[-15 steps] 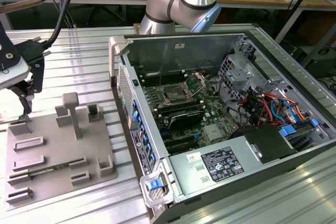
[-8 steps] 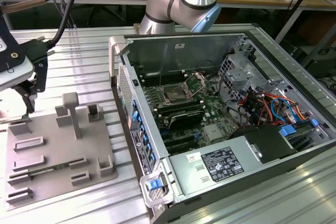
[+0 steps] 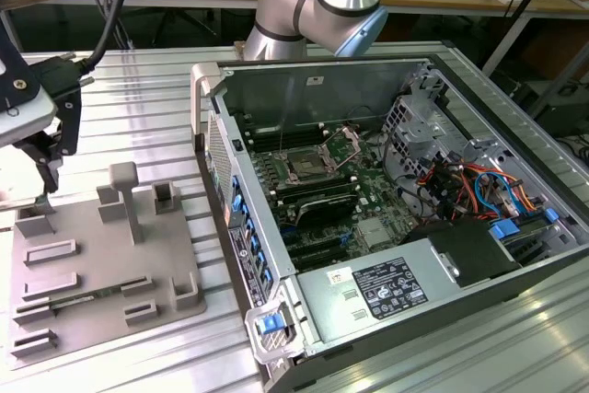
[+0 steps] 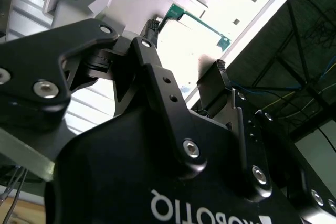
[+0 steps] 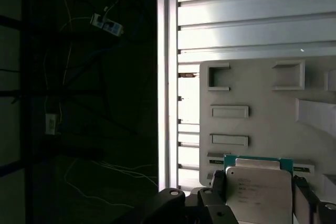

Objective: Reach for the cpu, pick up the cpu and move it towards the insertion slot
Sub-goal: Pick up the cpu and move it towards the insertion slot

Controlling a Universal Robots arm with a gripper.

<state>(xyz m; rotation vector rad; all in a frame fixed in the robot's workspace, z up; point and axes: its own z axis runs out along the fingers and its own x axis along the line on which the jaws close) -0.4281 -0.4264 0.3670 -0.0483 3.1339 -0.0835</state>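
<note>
The cpu point(image 5: 258, 191), a silvery square with a thin green edge, sits between my gripper's point(image 5: 257, 184) two dark fingers in the first wrist view, well above the grey fixture plate point(image 5: 262, 93). Its green edge point(image 4: 198, 20) also shows between the fingertips in the second wrist view. The gripper point(image 3: 41, 177) hangs over the far corner of the plate point(image 3: 92, 264) at the exterior view's left and is shut on the cpu. The insertion slot point(image 3: 304, 167), a metal-framed socket with a dark centre, lies on the green board inside the open computer case, well off toward the exterior view's right.
The case's tall side wall point(image 3: 221, 172) stands between the plate and the board. Upright grey posts point(image 3: 124, 195) and low tray frames rise from the plate. Coloured cables and a drive cage point(image 3: 460, 181) fill the case's right side. The arm's base point(image 3: 313, 2) is behind the case.
</note>
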